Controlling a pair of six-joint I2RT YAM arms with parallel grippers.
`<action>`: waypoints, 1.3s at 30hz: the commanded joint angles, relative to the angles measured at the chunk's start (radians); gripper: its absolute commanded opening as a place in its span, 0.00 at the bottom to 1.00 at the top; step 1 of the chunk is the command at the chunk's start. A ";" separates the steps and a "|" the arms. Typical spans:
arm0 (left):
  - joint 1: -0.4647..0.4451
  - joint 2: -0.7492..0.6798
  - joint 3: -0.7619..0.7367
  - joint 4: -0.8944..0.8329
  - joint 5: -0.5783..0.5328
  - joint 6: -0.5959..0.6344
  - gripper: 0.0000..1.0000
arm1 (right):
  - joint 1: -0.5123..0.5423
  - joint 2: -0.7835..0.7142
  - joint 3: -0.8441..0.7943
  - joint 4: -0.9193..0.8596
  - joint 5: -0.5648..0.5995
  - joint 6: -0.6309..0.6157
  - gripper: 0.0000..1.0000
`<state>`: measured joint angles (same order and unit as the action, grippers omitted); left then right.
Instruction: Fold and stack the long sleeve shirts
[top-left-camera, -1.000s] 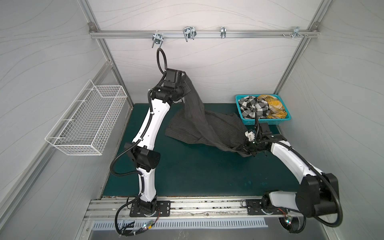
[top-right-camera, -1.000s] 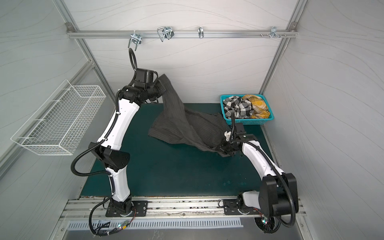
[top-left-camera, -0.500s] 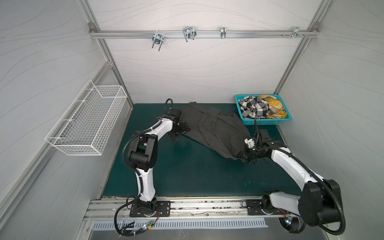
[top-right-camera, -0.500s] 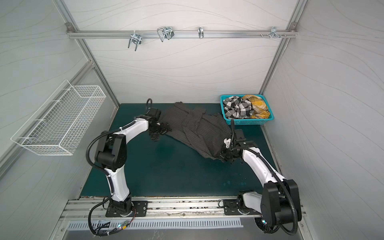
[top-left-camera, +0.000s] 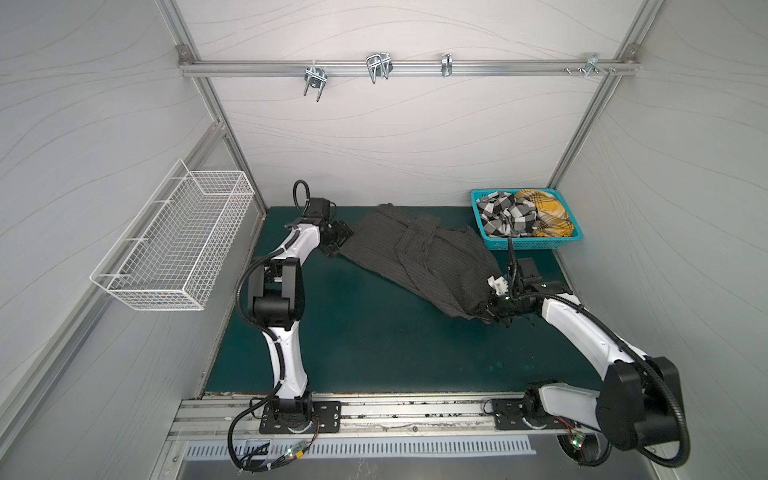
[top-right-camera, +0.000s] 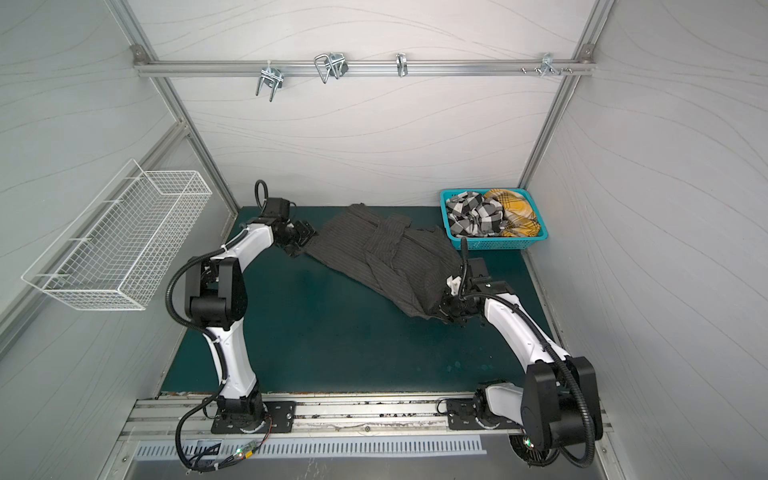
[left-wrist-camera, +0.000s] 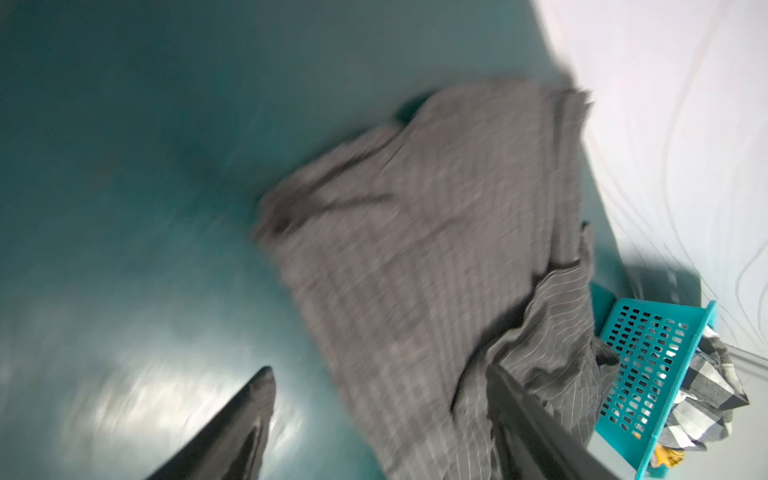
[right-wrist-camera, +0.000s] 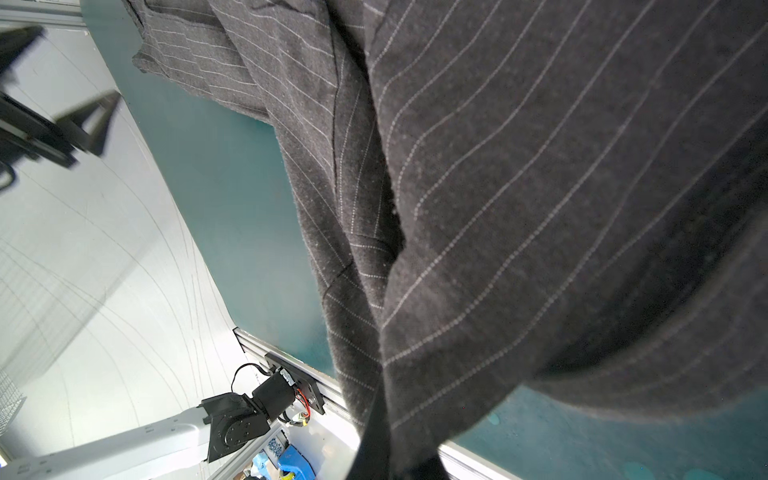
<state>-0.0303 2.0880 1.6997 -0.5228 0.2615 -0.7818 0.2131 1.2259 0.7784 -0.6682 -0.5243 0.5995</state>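
- grey shirt (top-left-camera: 419, 257) long axis: far-left to near-right on counter (top-left-camera: 374, 353)
- left hand (top-left-camera: 337, 239) wide, empty, beside far-left end
- right hand (top-left-camera: 491, 309) clamped on near-right end

Right end effector (top-left-camera: 491, 310) apparently under shirt (top-left-camera: 419, 257)

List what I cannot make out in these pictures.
Tips of the right gripper: buried under the grey shirt in both top views.
Left gripper: left wrist view blurred; contact with cloth unclear.
Checked shirt, yellow shirt: crumpled in the basket; its wall hides their lower parts.
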 joint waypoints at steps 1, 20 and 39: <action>-0.002 0.107 0.137 -0.125 -0.067 0.064 0.71 | 0.006 0.013 0.024 -0.033 0.007 -0.019 0.00; -0.001 0.243 0.214 -0.236 -0.120 0.022 0.52 | 0.004 0.048 0.081 -0.057 0.019 -0.022 0.00; 0.072 -0.349 -0.348 -0.176 -0.186 0.030 0.00 | -0.092 0.098 0.079 -0.034 -0.054 -0.015 0.00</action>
<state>0.0189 1.8748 1.4559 -0.6960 0.1444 -0.7704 0.1192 1.3228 0.8680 -0.6880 -0.5625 0.5930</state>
